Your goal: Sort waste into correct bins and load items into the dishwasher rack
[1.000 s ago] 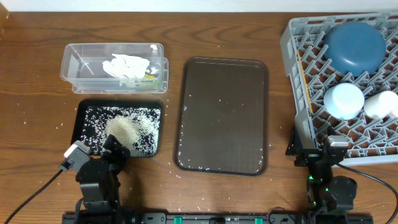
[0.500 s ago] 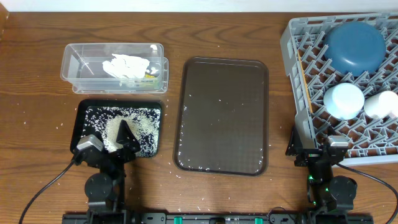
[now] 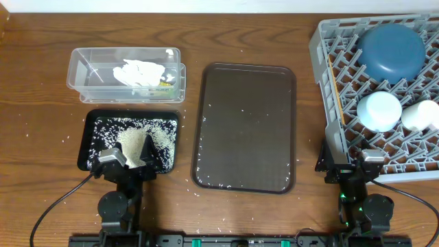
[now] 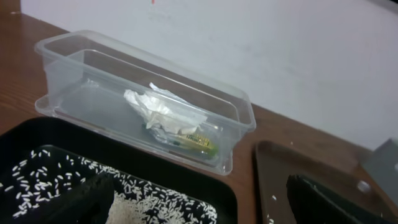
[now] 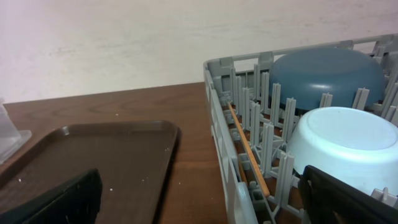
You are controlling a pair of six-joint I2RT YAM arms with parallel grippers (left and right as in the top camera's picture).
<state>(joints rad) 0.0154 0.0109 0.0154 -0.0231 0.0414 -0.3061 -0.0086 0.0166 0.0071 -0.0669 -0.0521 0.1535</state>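
Note:
The black tray (image 3: pixel 92 123) holds a pile of white rice (image 3: pixel 137 140). My left gripper (image 3: pixel 132 159) is open and empty over the tray's front edge; in the left wrist view (image 4: pixel 199 211) rice lies between its fingers. The clear tub (image 3: pixel 82 75) holds the crumpled napkin (image 3: pixel 139 72) and the yellow-green wrapper (image 3: pixel 166 82). The grey rack (image 3: pixel 329 41) holds the dark-blue dish (image 3: pixel 391 49), light-blue bowl (image 3: pixel 378 110), cream cup (image 3: pixel 420 115) and chopsticks (image 5: pixel 249 149). My right gripper (image 3: pixel 350 170) is open and empty at the rack's front left corner. The pink cup is not in view.
The dark brown serving tray (image 3: pixel 247 127) lies in the middle with a few rice grains on it. Stray grains dot the wooden table around both trays. The rack fills the right side up to the table's edge.
My left wrist has swung round to the right and now faces the back over the black tray's front edge. The right arm has not moved.

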